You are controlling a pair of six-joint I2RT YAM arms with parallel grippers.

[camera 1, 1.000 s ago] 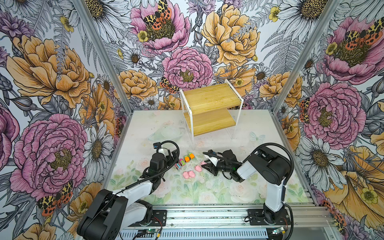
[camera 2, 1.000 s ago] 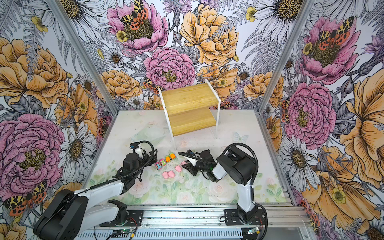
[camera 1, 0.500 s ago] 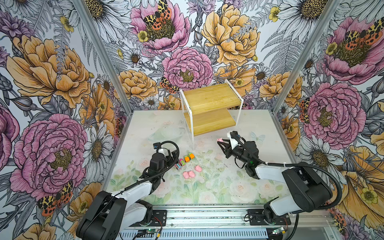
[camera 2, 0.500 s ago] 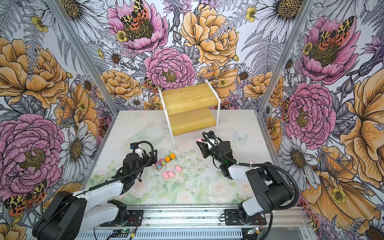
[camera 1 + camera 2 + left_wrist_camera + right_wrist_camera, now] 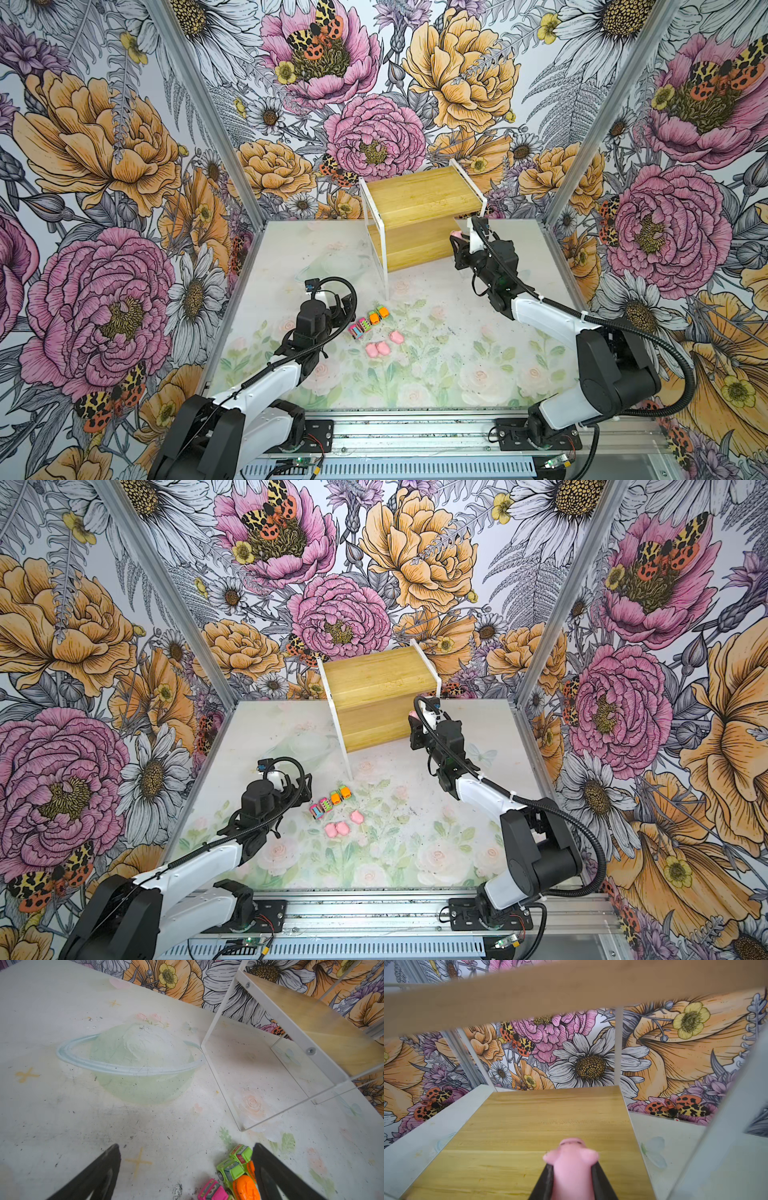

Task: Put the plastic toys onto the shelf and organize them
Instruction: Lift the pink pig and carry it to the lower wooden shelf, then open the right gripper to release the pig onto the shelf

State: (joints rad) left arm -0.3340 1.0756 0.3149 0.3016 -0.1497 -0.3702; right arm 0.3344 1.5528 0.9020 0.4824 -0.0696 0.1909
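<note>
R gripper clamped on pink pig, snout fwd; lower shelf board directly beneath & ahead. L gripper spread wide, orange-green cars beside one finger.

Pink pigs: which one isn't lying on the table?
The pig pinched in the right tool, at the shelf's lower board. The other three pigs lie close together on the table, near the toy cars.
</note>
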